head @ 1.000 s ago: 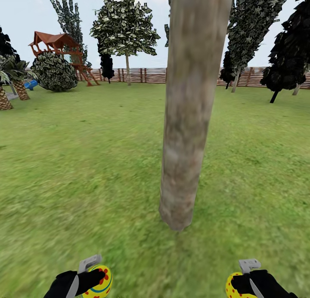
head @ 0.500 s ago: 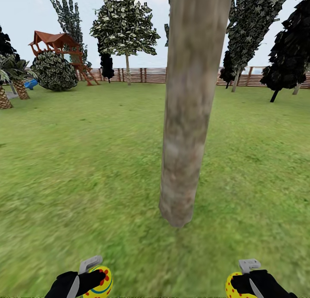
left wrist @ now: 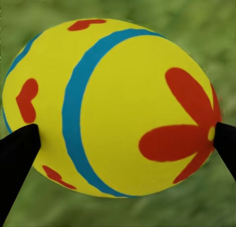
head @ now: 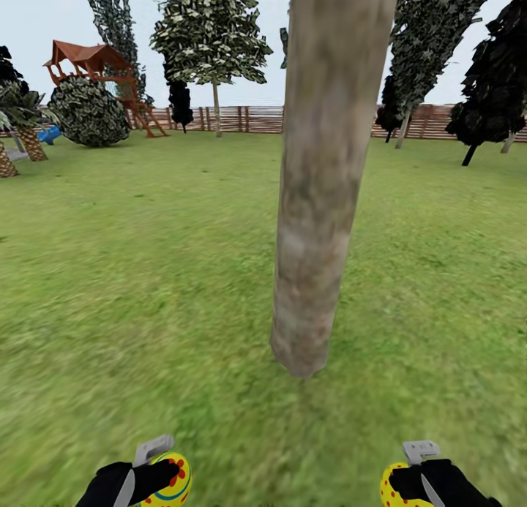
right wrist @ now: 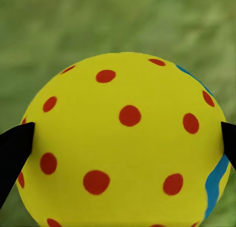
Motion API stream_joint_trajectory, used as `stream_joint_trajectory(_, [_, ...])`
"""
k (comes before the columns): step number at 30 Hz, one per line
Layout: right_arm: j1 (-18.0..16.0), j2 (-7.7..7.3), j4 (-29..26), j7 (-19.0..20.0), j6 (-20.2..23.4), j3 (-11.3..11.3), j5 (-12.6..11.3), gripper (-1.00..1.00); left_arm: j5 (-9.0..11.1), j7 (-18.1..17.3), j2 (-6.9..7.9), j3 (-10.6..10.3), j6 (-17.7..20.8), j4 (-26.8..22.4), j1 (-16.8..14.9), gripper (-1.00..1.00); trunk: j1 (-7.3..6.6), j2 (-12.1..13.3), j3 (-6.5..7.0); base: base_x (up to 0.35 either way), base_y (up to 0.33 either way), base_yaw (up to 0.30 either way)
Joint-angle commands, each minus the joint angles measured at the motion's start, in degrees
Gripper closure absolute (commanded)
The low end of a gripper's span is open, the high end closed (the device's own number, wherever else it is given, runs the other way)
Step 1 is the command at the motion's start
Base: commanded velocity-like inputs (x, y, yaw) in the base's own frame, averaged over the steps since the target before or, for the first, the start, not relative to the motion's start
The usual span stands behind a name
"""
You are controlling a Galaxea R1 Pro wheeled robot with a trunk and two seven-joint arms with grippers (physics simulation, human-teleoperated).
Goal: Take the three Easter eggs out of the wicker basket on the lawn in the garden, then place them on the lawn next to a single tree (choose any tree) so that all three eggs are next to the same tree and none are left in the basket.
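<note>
Head view, tree: one thick, mottled grey-brown trunk [head: 322,185] stands at centre, leaning slightly, its foot on the lawn [head: 146,273] a little ahead of the robot.
Head view, eggs: two Easter eggs in sight. The flowered egg [head: 173,482] is near left, the dotted egg [head: 394,488] near right, both above the grass, well apart from each other, with the trunk farther off between them.
Head view, pincers: two. The left pincer [head: 152,476] pinches the flowered egg; the right pincer [head: 411,483] pinches the dotted egg.
Head view, far scene: one red-roofed playhouse [head: 91,61] far left beside one round bush [head: 89,113]; a slatted wooden fence [head: 249,119] runs across the back; dark trees [head: 494,75] stand far right.
Left wrist view, egg: one yellow egg [left wrist: 110,106] with a blue band, a red flower and red hearts, over blurred grass.
Left wrist view, fingers: two black fingertips [left wrist: 17,156], one touching each side of the egg.
Right wrist view, egg: one yellow egg [right wrist: 125,143] with red dots and a blue zigzag at one edge, over blurred grass.
Right wrist view, fingers: two black fingertips [right wrist: 14,148], pressed against opposite sides of the egg.
</note>
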Motion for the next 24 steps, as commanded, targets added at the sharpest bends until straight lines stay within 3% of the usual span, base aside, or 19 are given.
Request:
stream_joint_trajectory(1, [-0.02,-0.07,-0.09,-0.01,0.33,0.34,-0.24,1.0,-0.24,-0.4,-0.07,0.41,0.35,-0.1,-0.04,1.0,0.01,-0.04,-0.28,0.0,0.0,0.0])
stream_joint_trajectory(24, [-0.02,-0.08,-0.09,-0.01,0.26,0.37,-0.27,1.0,-0.24,-0.4,-0.09,0.5,0.35,-0.1,-0.04,1.0,0.6,-0.35,-5.38,0.0,0.0,0.0])
